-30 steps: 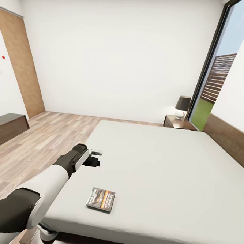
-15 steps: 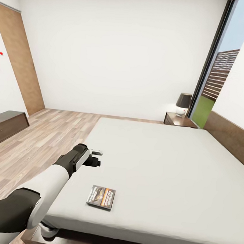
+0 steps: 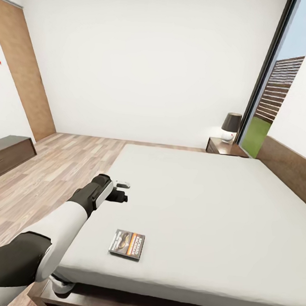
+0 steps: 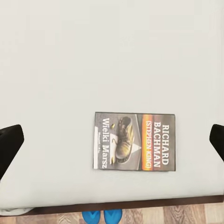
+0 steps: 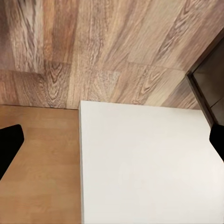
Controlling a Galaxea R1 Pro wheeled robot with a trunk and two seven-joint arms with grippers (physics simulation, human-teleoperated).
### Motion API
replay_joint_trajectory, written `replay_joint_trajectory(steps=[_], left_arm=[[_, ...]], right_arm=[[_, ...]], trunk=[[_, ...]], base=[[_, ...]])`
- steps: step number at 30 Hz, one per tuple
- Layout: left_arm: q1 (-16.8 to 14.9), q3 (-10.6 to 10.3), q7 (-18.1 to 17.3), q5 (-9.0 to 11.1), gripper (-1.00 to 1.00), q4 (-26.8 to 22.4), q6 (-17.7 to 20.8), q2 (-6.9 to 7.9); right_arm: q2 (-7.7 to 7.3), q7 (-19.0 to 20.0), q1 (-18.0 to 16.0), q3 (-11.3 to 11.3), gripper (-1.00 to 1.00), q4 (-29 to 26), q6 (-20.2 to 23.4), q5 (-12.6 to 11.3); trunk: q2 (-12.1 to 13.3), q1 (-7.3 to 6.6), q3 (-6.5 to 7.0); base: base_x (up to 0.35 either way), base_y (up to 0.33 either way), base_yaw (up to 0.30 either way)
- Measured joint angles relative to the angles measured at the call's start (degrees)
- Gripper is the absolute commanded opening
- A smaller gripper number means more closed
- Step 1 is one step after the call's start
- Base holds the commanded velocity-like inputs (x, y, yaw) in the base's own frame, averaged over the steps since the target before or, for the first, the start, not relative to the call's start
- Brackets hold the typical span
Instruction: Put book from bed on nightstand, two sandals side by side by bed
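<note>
A bedroom seen from the robot's head. The book (image 3: 127, 244) lies flat on the grey mattress of the bed (image 3: 204, 207), near the foot edge, at about 6 o'clock in the head view. It has not been lifted, so the first part of the task looks undone.

The left claw (image 3: 121, 190) hangs above the mattress, just past the book toward 12 o'clock, released, with nothing between its fingers. In the left wrist view its dark fingertips (image 4: 10, 144) stand wide apart on either side of the book (image 4: 135, 141).

A nightstand (image 3: 225, 147) with a lamp (image 3: 230, 128) on it stands far off at about 2 o'clock, beside the headboard.

The toes of two blue sandals (image 4: 102, 216) peek out on the floor below the bed's edge; whether they already sit properly side by side cannot be judged.

The right claw is released too, above floorboards and a white panel.

The cover reads "RICHARD BACHMAN", "(STEPHEN KING)" and "Wielki Marsz".
</note>
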Motion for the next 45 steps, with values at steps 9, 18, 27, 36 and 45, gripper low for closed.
replay_joint_trajectory(steps=[9,18,27,36,45], left_arm=[[-0.26,-0.05,0.04,-0.07,1.0,-0.25,0.01,-0.02],[-1.82,-0.08,0.05,-0.08,1.0,-0.21,0.01,0.06],[-2.89,-0.09,0.05,-0.03,1.0,-0.23,-0.02,0.0],[-3.88,-0.09,0.05,-0.02,1.0,-0.23,-0.21,0.04],[-4.07,-0.09,0.08,-0.02,1.0,-0.3,-0.44,0.06]], right_arm=[[0.06,0.03,0.0,0.06,1.0,-0.01,0.06,0.0],[0.37,0.07,0.0,0.08,1.0,-0.02,0.24,0.0],[0.39,0.08,0.0,-0.03,1.0,0.01,0.27,-0.06],[0.42,0.17,0.07,-0.01,1.0,0.01,0.38,-0.09],[0.44,0.19,0.07,0.01,1.0,0.01,1.46,-0.09]], trunk=[[0.0,0.0,-0.84],[0.0,0.0,-1.69],[0.0,0.0,-2.53],[0.0,0.0,-3.38],[0.0,0.0,-4.22]], base=[[0.0,0.0,0.0],[0.0,0.0,0.0],[0.0,0.0,0.0],[0.0,0.0,0.0],[0.0,0.0,0.0]])
